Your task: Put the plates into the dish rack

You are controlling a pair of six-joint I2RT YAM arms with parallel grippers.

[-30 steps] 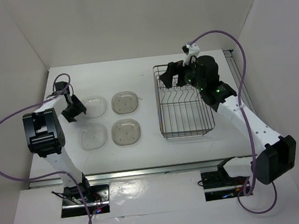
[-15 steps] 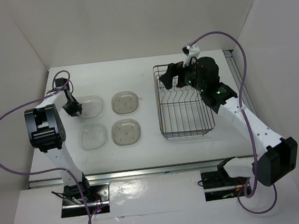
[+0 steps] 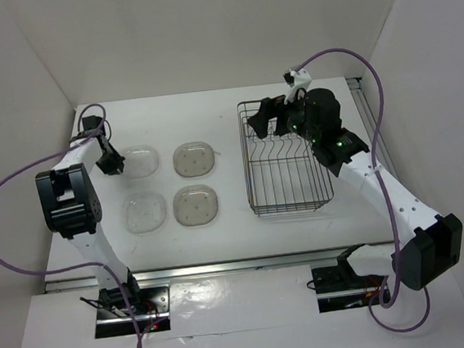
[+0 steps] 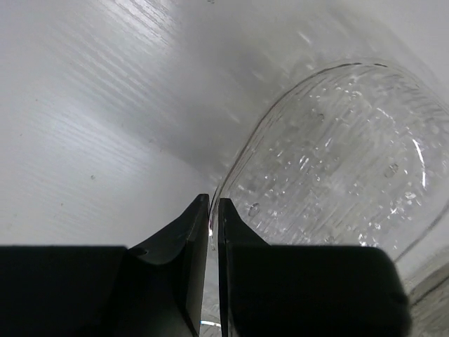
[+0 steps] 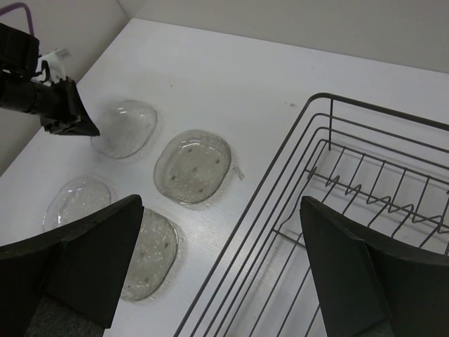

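Plates [image 3: 195, 205] number four, and all of them are still out at the counter [image 3: 209, 110], none in the dish rack [image 3: 245, 160]. By that measure loading has not yet put anything away; you appear to be at the first pickup.

Far left, your left gripper [image 3: 114, 163] sits at the left edge of the far clear plate [image 3: 138, 162]. In the left wrist view its jaws are pinched almost together, with that plate's thin rim running into the narrow slit between them, so it looks clamped on the rim. Whether the plate has left the counter cannot be told.

Just nearer to you lies the near clear plate [image 3: 145, 212], flat and untouched. To the right of the clear pair sit the far grey plate [image 3: 194, 158] and the near grey plate, also flat and apart from each other.

Further right stands the dish rack, with nothing between its upright prongs [image 3: 283, 148].

Your right gripper [image 3: 269, 119] hovers over the rack's far left corner, jaws spread wide and carrying nothing.

All four plates are left to stand in the prongs.
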